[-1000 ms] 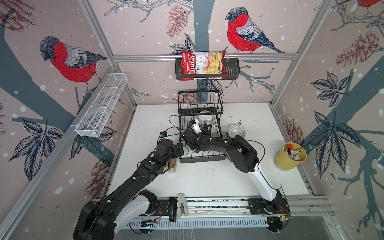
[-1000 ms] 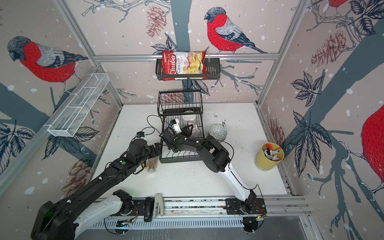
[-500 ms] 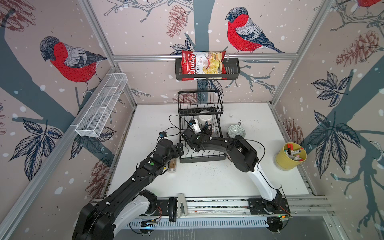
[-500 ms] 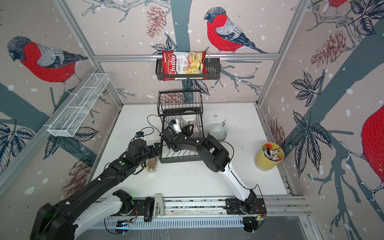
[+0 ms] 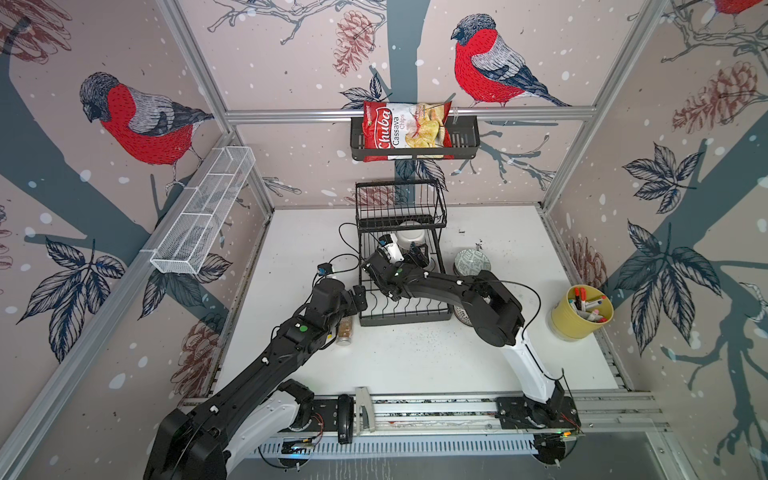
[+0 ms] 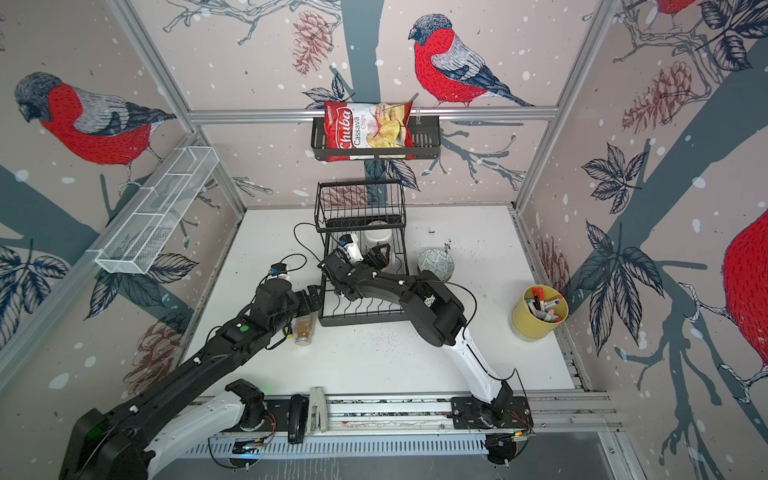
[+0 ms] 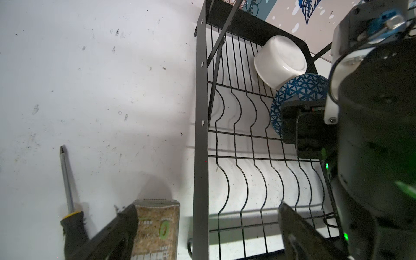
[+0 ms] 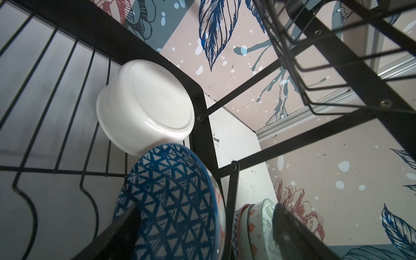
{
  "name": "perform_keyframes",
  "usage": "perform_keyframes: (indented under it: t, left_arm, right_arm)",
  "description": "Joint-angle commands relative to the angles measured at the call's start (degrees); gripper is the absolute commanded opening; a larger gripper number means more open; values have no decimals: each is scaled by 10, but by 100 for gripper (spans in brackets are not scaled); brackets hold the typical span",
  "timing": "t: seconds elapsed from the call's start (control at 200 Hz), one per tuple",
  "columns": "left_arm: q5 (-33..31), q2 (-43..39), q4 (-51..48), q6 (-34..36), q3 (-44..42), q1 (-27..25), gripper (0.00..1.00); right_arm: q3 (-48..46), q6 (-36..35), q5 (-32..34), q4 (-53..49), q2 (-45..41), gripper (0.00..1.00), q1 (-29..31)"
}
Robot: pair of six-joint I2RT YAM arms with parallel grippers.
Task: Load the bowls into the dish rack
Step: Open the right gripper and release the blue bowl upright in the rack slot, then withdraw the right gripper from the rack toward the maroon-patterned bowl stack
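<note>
Jaws wide and holding nothing, the right gripper (image 8: 206, 211) straddles the blue bowl (image 8: 171, 198) standing on edge in the dish rack (image 8: 90, 29) against the white bowl (image 8: 146, 103) beyond: stiff, slick, breakable, probably best pinched across its rim.

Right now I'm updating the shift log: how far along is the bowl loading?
Done: a white bowl and a blue-patterned bowl sit in the dish rack's lower tier. In hand: nothing. The right end effector stands open by the blue-patterned bowl, and the left end effector is open and empty. Left: the patterned bowls stacked on the table beside the rack.
</note>
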Motion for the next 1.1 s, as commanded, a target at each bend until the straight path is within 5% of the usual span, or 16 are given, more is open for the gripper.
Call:
perform_keyframes:
  t: [0.0, 0.455, 1.096]
  left_arm:
    - [-3, -3, 0, 0, 3, 0, 96]
    - [-7, -24, -15, -2, 3, 0, 96]
    - [46, 3, -6, 12, 13, 0, 96]
  right_arm:
    - [-14, 36, -21, -19, -20, 92, 2]
    - [-100, 126, -133, -59, -122, 88, 13]
    - [-280, 192, -302, -34, -369, 83, -1]
